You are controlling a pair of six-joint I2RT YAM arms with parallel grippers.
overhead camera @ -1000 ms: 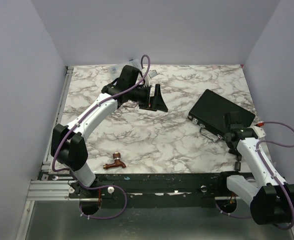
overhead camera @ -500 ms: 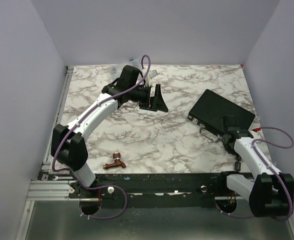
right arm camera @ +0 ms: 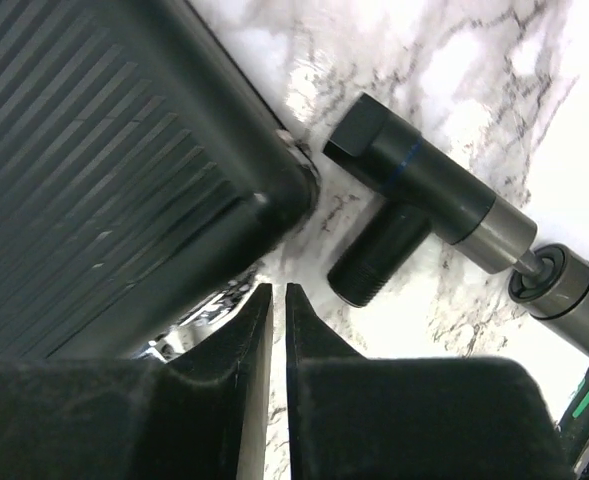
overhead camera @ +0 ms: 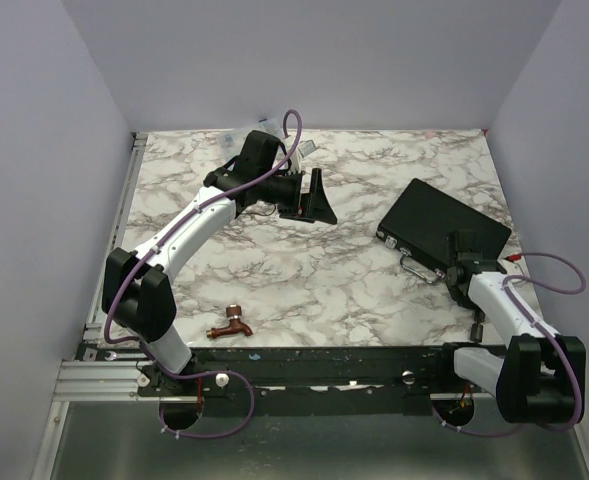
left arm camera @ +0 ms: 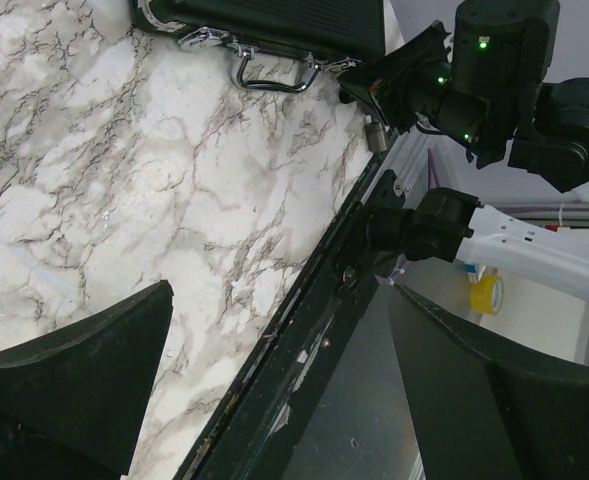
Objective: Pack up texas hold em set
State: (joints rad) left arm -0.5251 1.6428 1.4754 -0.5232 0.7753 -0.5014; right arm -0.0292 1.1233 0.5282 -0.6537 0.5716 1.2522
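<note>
Texas hold em case (overhead camera: 444, 224), one, closed, sits on the bench (overhead camera: 324, 275), right tool (right arm camera: 272, 292) pressed together at its corner, left tool (left arm camera: 274, 385) spread, one copper faucet (overhead camera: 230, 325) well apart.

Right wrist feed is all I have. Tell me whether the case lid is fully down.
Observer: The top view shows the case shut and lying flat at the right side of the table.
Operator: Give me the left end effector.
Observer: The left end effector is open and empty. It hangs over the far middle of the table, well apart from the case.
Operator: Report anything else out there.
Observer: A copper faucet lies near the front edge, left of centre.
</note>
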